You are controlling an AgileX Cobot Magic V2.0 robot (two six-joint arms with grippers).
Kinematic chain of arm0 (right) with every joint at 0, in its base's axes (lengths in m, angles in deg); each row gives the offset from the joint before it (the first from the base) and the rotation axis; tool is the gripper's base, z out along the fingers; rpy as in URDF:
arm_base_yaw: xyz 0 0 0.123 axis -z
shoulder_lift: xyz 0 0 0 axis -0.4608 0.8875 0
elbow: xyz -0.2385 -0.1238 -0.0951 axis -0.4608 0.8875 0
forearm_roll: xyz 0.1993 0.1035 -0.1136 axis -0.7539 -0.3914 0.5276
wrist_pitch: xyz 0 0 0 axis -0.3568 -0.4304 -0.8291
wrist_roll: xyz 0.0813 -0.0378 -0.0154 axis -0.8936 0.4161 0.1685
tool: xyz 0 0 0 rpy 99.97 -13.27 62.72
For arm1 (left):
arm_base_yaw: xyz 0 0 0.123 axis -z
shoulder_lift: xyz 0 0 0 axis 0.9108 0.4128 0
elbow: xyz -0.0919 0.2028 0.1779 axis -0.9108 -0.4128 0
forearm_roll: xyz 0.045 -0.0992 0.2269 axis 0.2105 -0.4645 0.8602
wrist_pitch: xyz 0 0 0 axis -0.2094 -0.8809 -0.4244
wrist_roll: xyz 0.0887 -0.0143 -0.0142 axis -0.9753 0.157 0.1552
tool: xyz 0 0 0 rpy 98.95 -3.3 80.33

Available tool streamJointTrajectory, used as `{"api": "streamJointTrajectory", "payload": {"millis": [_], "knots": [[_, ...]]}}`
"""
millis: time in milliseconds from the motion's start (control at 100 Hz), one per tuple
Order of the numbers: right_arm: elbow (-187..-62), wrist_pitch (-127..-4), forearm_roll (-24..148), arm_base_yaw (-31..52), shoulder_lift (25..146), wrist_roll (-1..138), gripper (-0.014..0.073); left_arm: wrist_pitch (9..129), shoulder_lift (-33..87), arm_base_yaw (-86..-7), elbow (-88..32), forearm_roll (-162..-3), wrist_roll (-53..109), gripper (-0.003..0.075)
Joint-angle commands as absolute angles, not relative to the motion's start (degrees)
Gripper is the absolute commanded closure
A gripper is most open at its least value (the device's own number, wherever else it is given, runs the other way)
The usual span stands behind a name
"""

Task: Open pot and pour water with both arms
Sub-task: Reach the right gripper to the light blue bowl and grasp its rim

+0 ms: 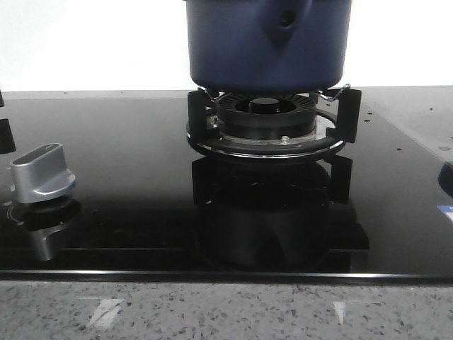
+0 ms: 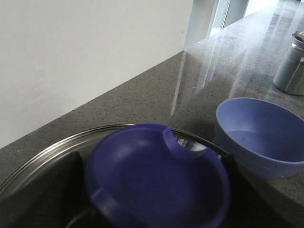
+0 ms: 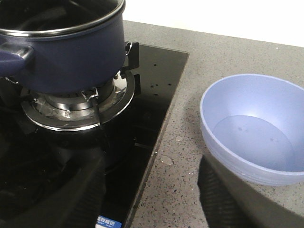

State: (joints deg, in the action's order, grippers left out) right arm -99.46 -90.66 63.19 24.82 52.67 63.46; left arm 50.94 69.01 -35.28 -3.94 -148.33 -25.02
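The dark blue pot [image 1: 269,42] stands on the gas burner [image 1: 265,127], its handle pointing at the front camera. In the right wrist view the pot [image 3: 71,57] is covered by its glass lid, whose steel rim shows. My left gripper [image 2: 152,190] is at the lid's dark blue knob [image 2: 156,175], which has a notch in its edge. My right gripper [image 3: 152,190] is open and empty, low over the cooktop's right edge, between the pot and a light blue bowl [image 3: 256,128]. Neither gripper shows in the front view.
The light blue bowl [image 2: 259,135] holds a little water and sits on the grey speckled counter right of the black glass cooktop [image 3: 156,85]. A silver control knob [image 1: 42,170] stands at the cooktop's left. A metal canister [image 2: 292,66] stands farther along the counter. A white wall lies behind.
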Motion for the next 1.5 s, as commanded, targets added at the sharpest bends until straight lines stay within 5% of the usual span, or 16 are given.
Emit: {"api": "streamJointTrajectory", "payload": {"millis": [0,150,510,750,1130,1490], "knots": [[-101.7,-87.4,63.2,24.9,53.5,63.5,0.0199,49.4,66.4,-34.9,-1.8,-150.1,-25.1,0.0207],[-101.7,-87.5,63.3,24.9,53.5,63.5,0.0199,49.4,66.4,-34.9,-1.7,-150.1,-25.1,0.0229],[-101.7,-87.5,63.9,24.9,53.5,63.5,0.0199,49.4,66.4,-34.9,-1.7,-150.1,-25.1,0.0483],[-101.7,-90.1,64.1,24.9,53.5,63.5,0.0199,48.3,66.0,-35.2,-1.7,-150.1,-25.1,0.0481],[-101.7,-91.1,65.5,24.9,53.5,63.3,0.0199,47.6,64.9,-35.2,-1.7,-150.1,-25.1,0.0372],[-104.1,-94.1,80.9,24.9,58.6,46.2,0.0199,46.0,59.1,-38.6,-1.3,-150.1,-25.1,0.0372]]}}
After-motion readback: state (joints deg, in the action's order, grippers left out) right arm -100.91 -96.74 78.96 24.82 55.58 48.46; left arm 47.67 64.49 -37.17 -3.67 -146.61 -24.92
